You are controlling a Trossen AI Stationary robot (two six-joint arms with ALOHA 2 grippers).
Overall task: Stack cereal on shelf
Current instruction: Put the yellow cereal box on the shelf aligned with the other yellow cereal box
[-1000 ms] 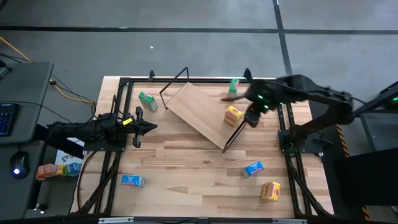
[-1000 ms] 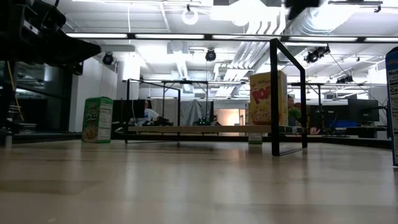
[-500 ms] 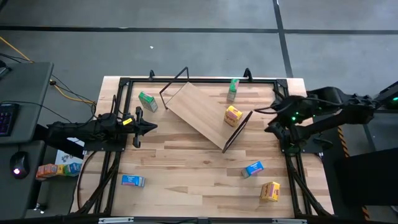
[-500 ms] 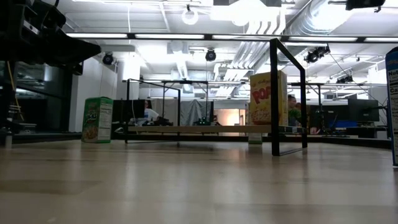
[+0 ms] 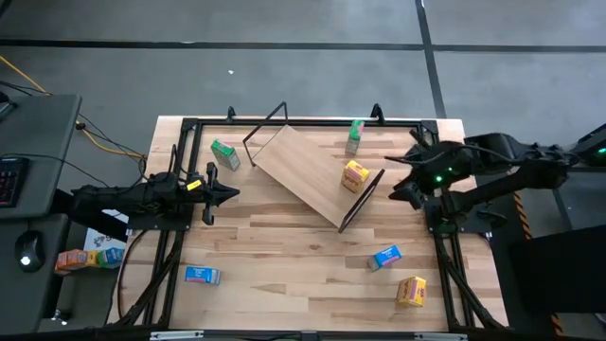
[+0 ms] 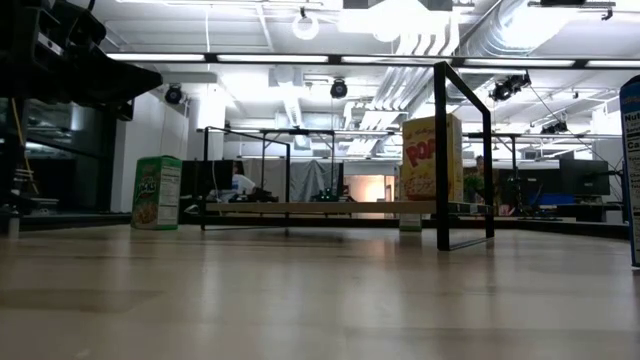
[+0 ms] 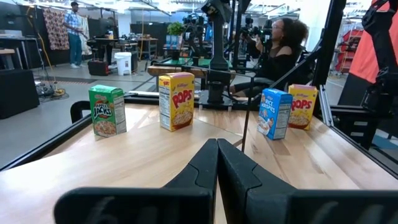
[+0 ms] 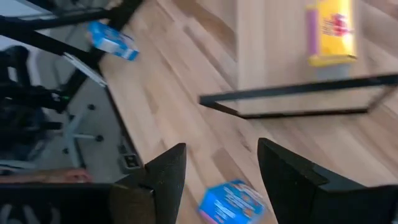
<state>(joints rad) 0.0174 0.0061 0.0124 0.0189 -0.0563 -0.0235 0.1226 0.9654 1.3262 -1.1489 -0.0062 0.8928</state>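
The shelf (image 5: 303, 170) is a light-wood board tilted on a black wire frame. One yellow-orange cereal box (image 5: 355, 175) stands on its right end. A green box (image 5: 224, 153) lies left of the shelf, and another green one (image 5: 355, 134) stands beyond it. A blue box (image 5: 385, 257), a yellow-orange box (image 5: 411, 291) and a second blue box (image 5: 202, 275) lie near the near edge. My right gripper (image 5: 396, 189) is open, right of the shelf and holding nothing. My left gripper (image 5: 232, 194) is shut, left of the shelf.
A black frame (image 5: 284, 123) runs around the tabletop, with rails along both sides. The shelf's wire leg (image 8: 292, 93) crosses the right wrist view, with a blue box (image 8: 233, 202) below the fingers. People (image 7: 280, 37) are in the room beyond. Bare wood lies between shelf and near edge.
My right gripper has drawn back from beside the yellow-orange box on the shelf toward the table's right edge, its arm swinging off the far right corner; in the last half second it edged slightly back toward the shelf. The boxes and my left arm have kept still.
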